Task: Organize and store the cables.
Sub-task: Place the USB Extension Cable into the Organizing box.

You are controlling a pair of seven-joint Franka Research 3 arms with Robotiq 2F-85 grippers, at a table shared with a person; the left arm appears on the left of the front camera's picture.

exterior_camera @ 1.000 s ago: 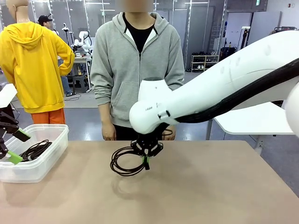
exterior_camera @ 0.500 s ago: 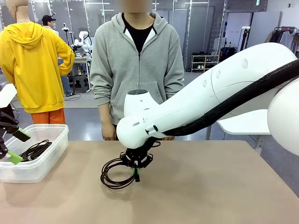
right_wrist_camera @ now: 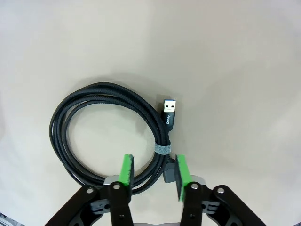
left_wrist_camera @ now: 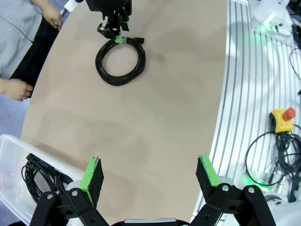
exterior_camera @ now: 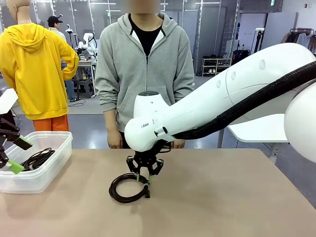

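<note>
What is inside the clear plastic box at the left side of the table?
Inside the clear plastic box lies one coiled black cable. The left tool hangs open above it. The tool hides part of the box.

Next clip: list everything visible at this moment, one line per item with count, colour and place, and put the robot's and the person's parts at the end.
Coiled cable: one, black, flat on the table's middle, USB plug showing, under the right gripper.
Cable in bin: at least one, black, inside the bin; exact count unclear.
Bin: one, clear plastic, table's left edge.
Table: one, tan.
Emergency stop: one, yellow with red button, beside the table, seen from the left wrist.
Left gripper: black, green pads, open, by the bin.
Right gripper: black, green pads, open, straddling the coil's strands.
Person: one, grey hoodie, at the far side, hands down.
</note>
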